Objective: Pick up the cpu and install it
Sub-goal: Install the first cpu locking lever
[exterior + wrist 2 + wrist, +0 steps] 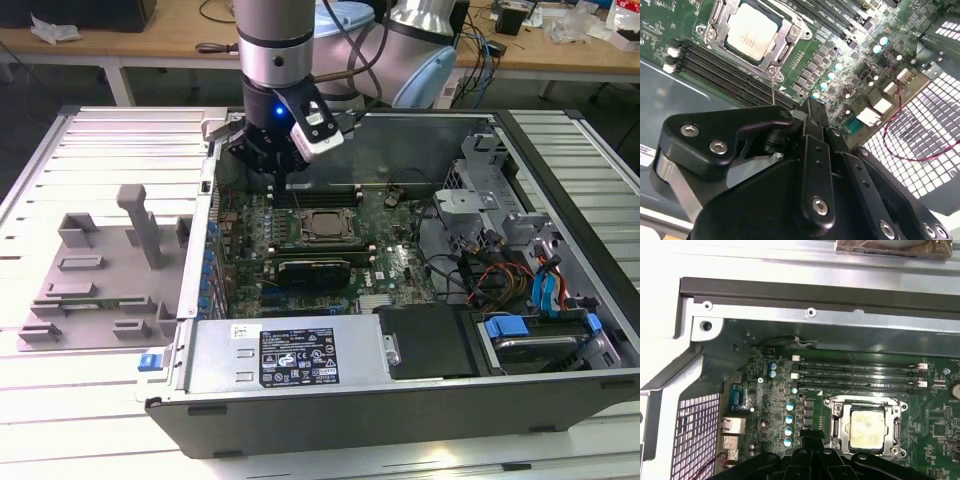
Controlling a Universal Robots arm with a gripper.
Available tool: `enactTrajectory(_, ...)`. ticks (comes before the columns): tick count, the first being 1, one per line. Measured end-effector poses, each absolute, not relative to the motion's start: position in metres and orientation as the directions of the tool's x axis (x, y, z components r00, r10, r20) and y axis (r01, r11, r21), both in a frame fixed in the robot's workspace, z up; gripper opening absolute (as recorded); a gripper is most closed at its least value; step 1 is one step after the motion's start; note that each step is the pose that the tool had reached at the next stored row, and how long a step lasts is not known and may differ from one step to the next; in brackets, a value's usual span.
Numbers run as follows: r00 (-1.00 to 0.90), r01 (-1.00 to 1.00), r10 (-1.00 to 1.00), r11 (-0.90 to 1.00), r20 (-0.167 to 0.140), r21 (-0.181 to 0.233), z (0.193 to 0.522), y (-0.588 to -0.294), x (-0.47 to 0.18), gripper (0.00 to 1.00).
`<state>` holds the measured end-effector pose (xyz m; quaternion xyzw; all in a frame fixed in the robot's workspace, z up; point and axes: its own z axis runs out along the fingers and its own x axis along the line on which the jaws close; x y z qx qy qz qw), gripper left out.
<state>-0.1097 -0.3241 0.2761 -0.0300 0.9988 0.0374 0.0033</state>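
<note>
The cpu [322, 226] lies flat inside the silver socket frame on the green motherboard [390, 265], its silver-grey top facing up. Both wrist views show the cpu [751, 31] [868, 429] framed by metal, beside the black memory slots [860, 375]. My gripper [281, 180] hangs above the board's rear corner, towards the exterior view's left of the socket and apart from the chip. Its black fingers [812, 117] are pressed together with nothing between them, and the tip of the gripper [810, 434] points at the row of small capacitors [789, 420].
The open computer case [226, 418] surrounds the board, with a drive cage and cables [500, 270] on the exterior view's right and a labelled power supply [300, 355] in front. A grey plastic fixture tray [100, 280] sits outside the case on the slatted table [120, 130].
</note>
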Motion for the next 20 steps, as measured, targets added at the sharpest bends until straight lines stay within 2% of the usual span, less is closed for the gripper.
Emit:
enactTrajectory(7, -0.998, -0.060, -0.059, 0.984, -0.014, 0.165, 0.274, -0.325, -0.114, 0.11)
enactTrajectory(11, -0.998, -0.060, -0.058, 0.978, -0.016, 0.199, 0.273, -0.325, -0.115, 0.11)
enactTrajectory(14, -0.998, -0.060, -0.057, 0.967, -0.019, 0.247, 0.272, -0.325, -0.117, 0.11)
enactTrajectory(20, -0.998, -0.060, -0.057, 0.964, -0.020, 0.258, 0.259, -0.330, -0.106, 0.11)
